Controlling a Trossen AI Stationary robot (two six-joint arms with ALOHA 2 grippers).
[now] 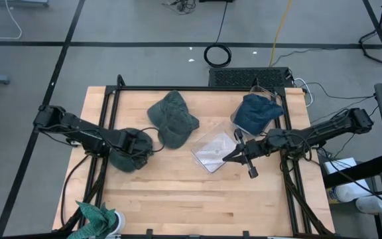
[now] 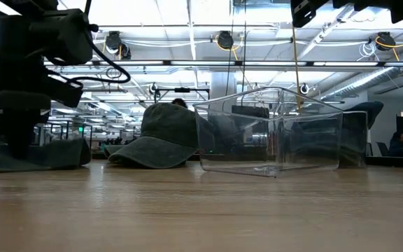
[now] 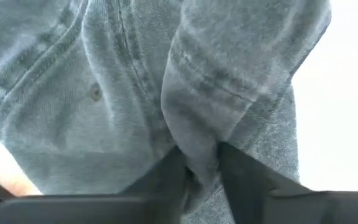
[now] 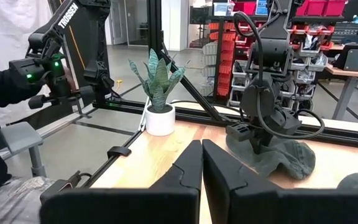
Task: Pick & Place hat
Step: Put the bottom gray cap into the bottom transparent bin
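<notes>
The left gripper [image 1: 140,147] pinches a fold of the grey hat [image 1: 126,159] at the table's 9 o'clock — the clear bin [image 1: 212,152] lies toward 3 o'clock, beside the shut right gripper [image 1: 229,157].

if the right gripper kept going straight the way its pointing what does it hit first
Probably the dark grey-green cloth cap that the left gripper has pinched, with that arm above it. The shut right gripper points across bare wooden table toward them; the white-potted plant sits off to one side. Depth is unclear.
</notes>
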